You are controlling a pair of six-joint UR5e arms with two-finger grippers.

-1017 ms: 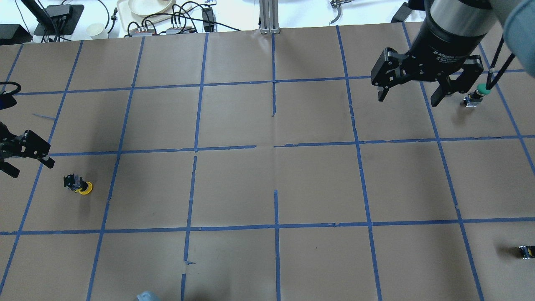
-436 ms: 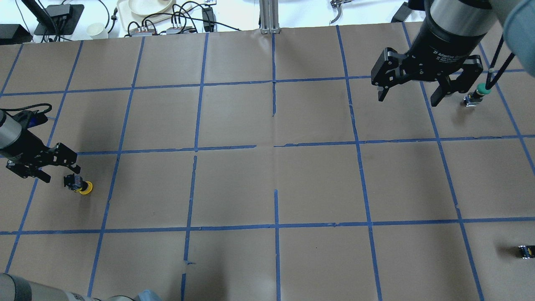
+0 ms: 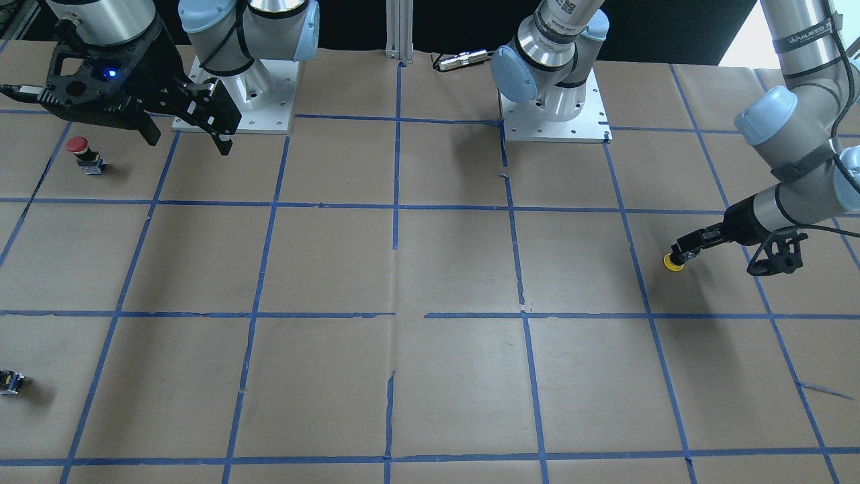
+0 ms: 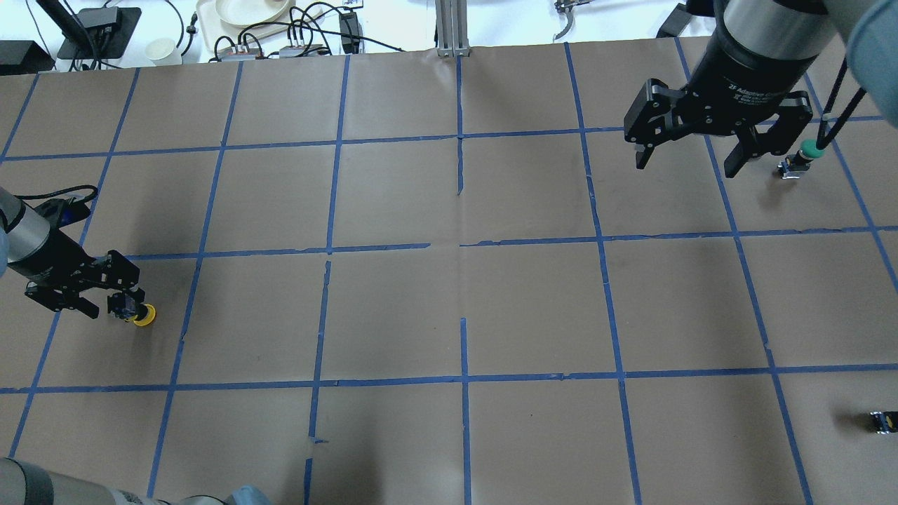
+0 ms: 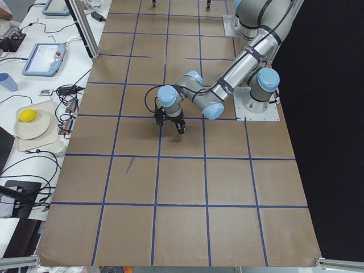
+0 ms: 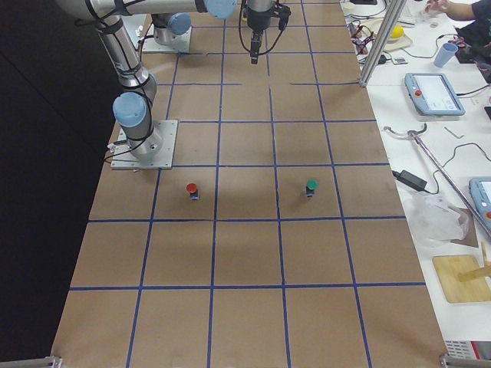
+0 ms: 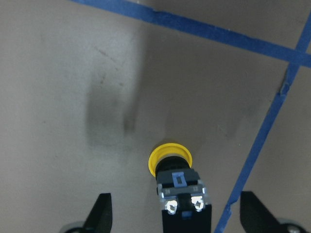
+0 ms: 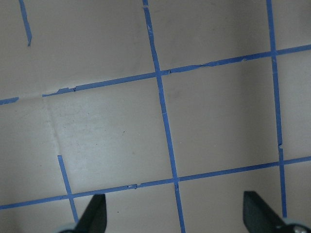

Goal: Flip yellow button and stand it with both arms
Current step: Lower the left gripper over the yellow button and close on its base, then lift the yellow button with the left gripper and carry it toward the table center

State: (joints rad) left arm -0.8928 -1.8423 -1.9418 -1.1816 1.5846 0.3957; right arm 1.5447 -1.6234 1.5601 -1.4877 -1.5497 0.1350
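The left claw (image 7: 178, 217) is wide open. It has one finger on each side of the yellow button (image 7: 178, 180) and does not touch it. The button lies on its side in the lower left of the overhead view, with its black body toward the claw and its yellow cap pointing away.

What could go wrong? The button is small and its cap is round — if the fingers shut a bit off the middle, I think it can spin, roll or pop out. The claw is very low too, so a fingertip may snag the brown paper (image 4: 393, 315).

The left arm (image 4: 28, 242) comes in from the left edge, reaching down from above, its claw pointing nearly straight down. The right claw (image 4: 684, 163) is open and empty. It hangs high in the upper right, near a green button (image 4: 810, 149) — far from the job, so helping means a long trip.
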